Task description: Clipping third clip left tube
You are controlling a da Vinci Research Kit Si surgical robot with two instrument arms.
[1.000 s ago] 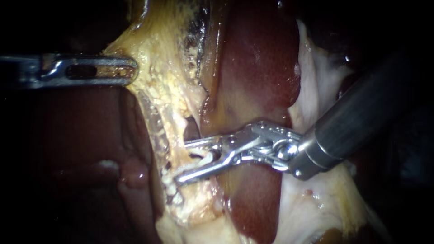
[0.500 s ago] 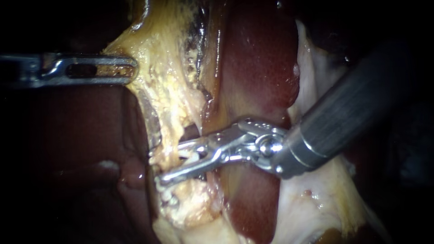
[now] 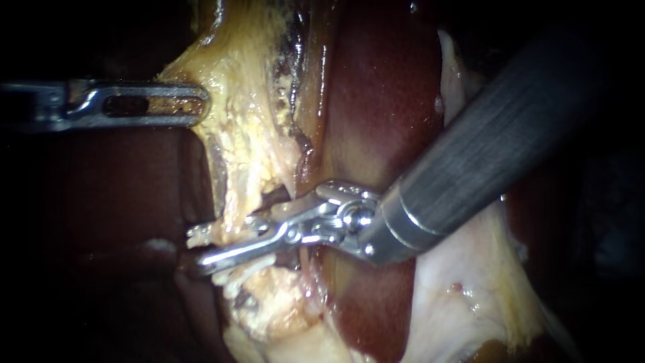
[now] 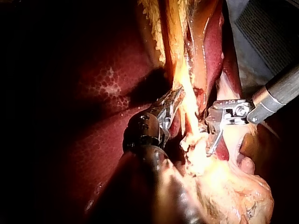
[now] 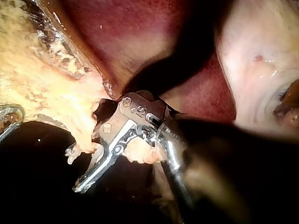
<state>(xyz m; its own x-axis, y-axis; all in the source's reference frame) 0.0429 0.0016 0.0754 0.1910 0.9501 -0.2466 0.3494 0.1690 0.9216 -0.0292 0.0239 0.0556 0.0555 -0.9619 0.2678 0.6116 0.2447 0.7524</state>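
The left tube (image 3: 236, 202) is a pale yellow strand that runs down beside the dark red liver (image 3: 383, 114). My right instrument (image 3: 201, 249) comes in from the upper right. Its jaws stand open astride this tube, one on either side, and their tips reach past it to the left. A whitish clip end (image 3: 197, 234) shows at the upper jaw tip. Small white clips (image 3: 235, 279) sit on the tube just below the lower jaw. My left instrument (image 3: 191, 104) is shut on the yellowish tissue (image 3: 235, 101) higher up and holds it taut. The wrist views show both instruments (image 4: 170, 105) (image 5: 81, 170).
Pale gallbladder tissue (image 3: 463, 296) lies under and to the right of the right shaft (image 3: 484, 148). A dark gap (image 3: 277, 196) opens behind the tube. Dark red liver (image 3: 121, 202) fills the left side below the left instrument.
My right instrument has slid leftward across the tube, so its jaws now straddle it and stick out beyond it. The left instrument has held its grip in place.
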